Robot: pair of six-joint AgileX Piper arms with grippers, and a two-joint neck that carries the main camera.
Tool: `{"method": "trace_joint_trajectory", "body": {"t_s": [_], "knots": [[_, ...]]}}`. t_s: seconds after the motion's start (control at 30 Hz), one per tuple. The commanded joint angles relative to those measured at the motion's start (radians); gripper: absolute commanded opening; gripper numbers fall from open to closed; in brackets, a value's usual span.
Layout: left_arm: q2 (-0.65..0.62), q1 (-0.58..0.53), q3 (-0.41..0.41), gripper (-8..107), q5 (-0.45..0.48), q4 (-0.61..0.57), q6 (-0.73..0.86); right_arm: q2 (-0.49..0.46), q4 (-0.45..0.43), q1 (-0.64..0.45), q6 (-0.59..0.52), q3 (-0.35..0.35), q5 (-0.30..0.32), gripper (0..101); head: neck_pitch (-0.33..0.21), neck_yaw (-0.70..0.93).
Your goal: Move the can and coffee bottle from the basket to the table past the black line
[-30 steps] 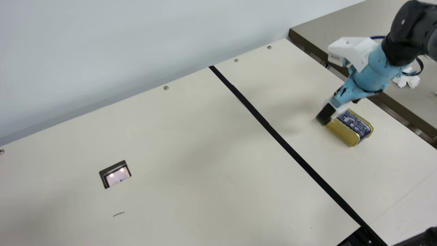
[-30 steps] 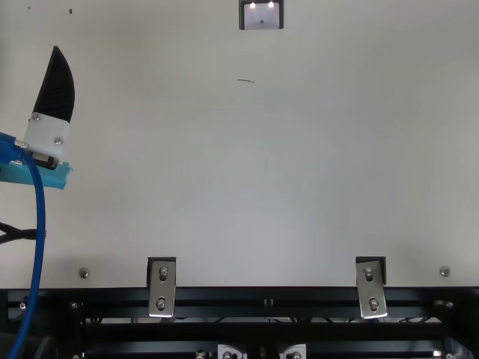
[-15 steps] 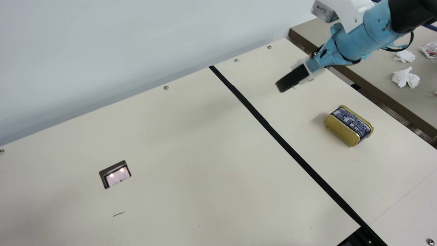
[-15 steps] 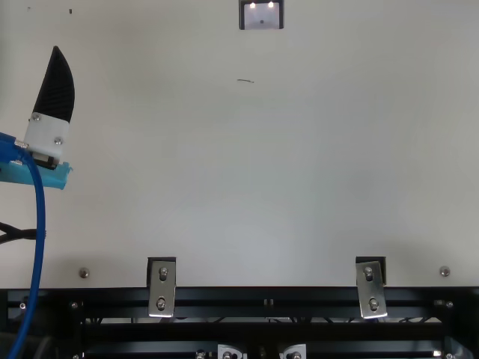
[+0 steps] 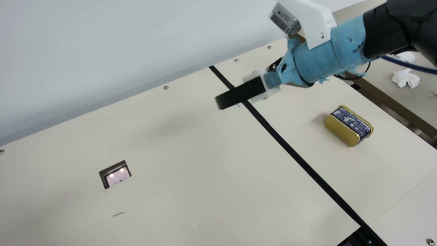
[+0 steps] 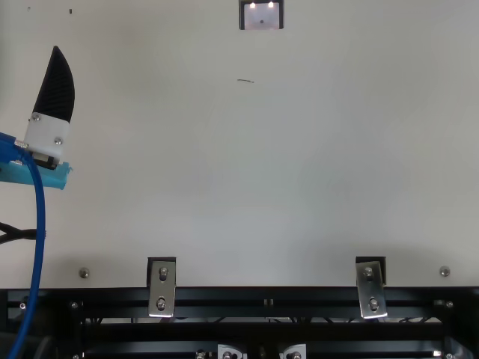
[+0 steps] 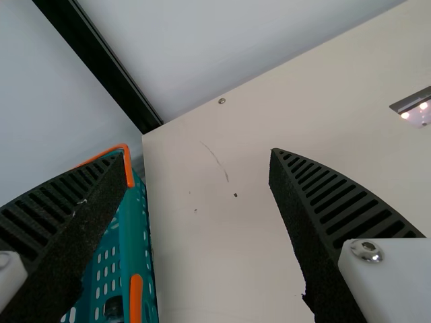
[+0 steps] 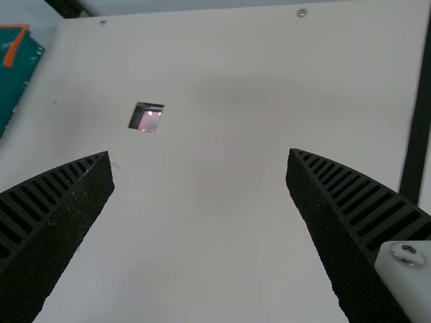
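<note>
Main view: can (image 5: 347,127) lies past the black line (image 5: 290,147), so 1 down imo, right gripper (image 5: 220,101) well apart.

Left wrist: left gripper (image 7: 199,160) spread, empty; dark thing (image 7: 114,307) in basket (image 7: 139,222), maybe coffee bottle.

Right wrist: fingers wide, nothing held. Bottle grab next, I'd guess.

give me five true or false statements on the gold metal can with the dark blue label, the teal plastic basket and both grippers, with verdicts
1. The gold metal can with the dark blue label rests on the cream table. True.
2. The can touches the straight black line. False: there is a gap between them.
3. The right gripper holds the can. False: its jaws stand apart and empty.
4. The teal plastic basket has orange parts. True.
5. The left gripper's jaws are closed. False: they are spread apart.
</note>
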Motion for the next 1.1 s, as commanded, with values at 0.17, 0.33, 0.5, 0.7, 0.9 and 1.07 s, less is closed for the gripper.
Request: {"method": "trace_joint_trajectory", "body": {"t_s": [0.17,0.33,0.5,0.7,0.9,1.07], "knots": [[0.0,0.0,0.0,90,0.0,0.0,0.0,-0.107,0.055,0.102,0.056,0.064,0.0,101,-0.019,-0.022],[0.0,0.0,0.0,90,0.0,0.0,0.0,-0.183,0.083,0.166,0.107,0.107,0.0,101,-0.019,-0.022],[0.0,0.0,0.0,90,0.0,0.0,0.0,-0.262,0.117,0.221,0.167,0.143,0.0,101,-0.019,-0.022],[0.0,0.0,0.0,90,0.0,0.0,0.0,-0.363,0.18,0.262,0.245,0.19,0.0,101,-0.019,-0.022],[0.0,0.0,0.0,90,0.0,0.0,0.0,-0.456,0.24,0.269,0.317,0.227,0.0,101,-0.019,-0.022],[0.0,0.0,0.0,90,0.0,0.0,0.0,-0.494,0.253,0.267,0.351,0.24,0.002,101,-0.019,-0.022]]}}
